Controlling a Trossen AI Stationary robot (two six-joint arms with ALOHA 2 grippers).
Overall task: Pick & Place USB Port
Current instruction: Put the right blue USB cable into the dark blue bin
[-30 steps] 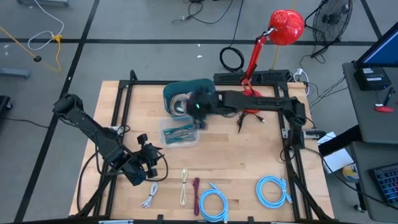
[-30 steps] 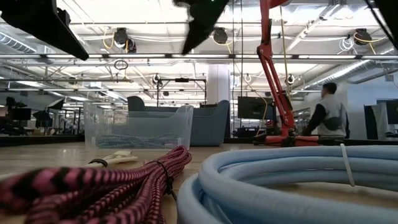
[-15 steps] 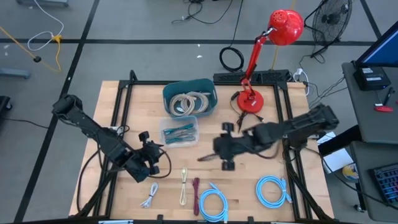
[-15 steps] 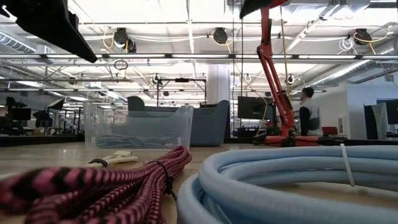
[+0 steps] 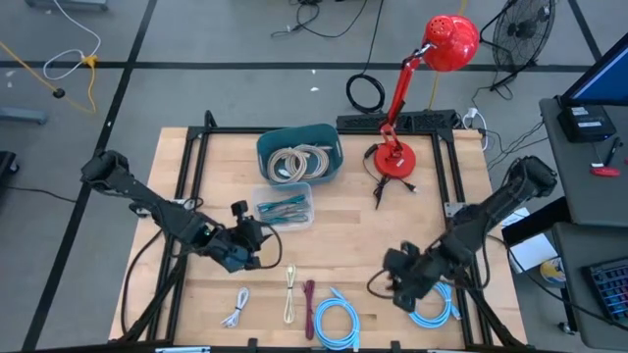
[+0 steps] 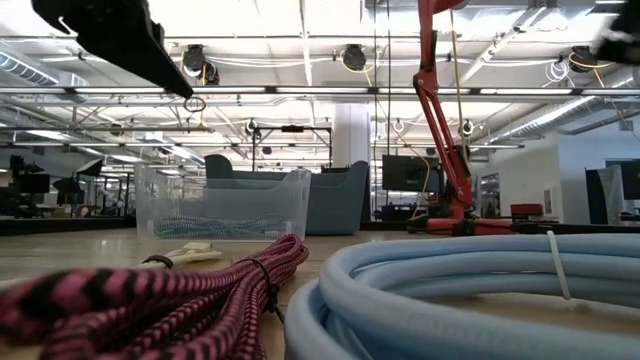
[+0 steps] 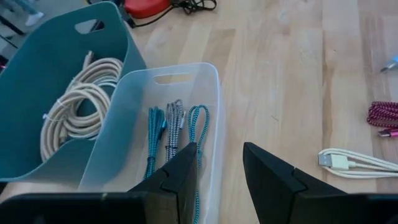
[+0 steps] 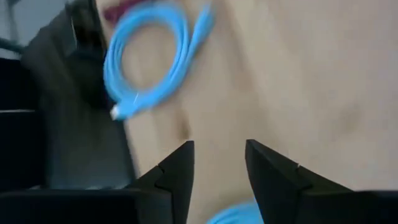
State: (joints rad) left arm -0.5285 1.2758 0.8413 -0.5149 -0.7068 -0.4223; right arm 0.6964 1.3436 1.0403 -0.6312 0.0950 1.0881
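Observation:
Several bundled USB cables lie along the table's near edge: a white one (image 5: pixel 235 310), a cream one (image 5: pixel 290 294), a magenta one (image 5: pixel 310 310) and two blue coils (image 5: pixel 337 321) (image 5: pixel 432 299). My left gripper (image 5: pixel 247 241) (image 7: pixel 217 149) is open and empty. It hovers just near-left of the clear bin (image 5: pixel 283 208) (image 7: pixel 161 124), which holds teal cables. My right gripper (image 5: pixel 402 279) (image 8: pixel 217 146) is open and empty, above the table beside the right blue coil. In its wrist view a blue coil (image 8: pixel 155 59) lies ahead.
A teal bin (image 5: pixel 299 155) (image 7: pixel 56 93) with cream cable coils sits behind the clear bin. A red desk lamp (image 5: pixel 397 157) stands at the far right. A black frame (image 5: pixel 196 147) rims the table. The cream cable (image 7: pixel 354 162) and magenta cable (image 7: pixel 382 115) show past my left fingers.
My right arm has swung fast from over the teal bin at the far side, across the table's middle, to the near right beside the blue coil. My left gripper has moved a little toward the right and the clear bin.

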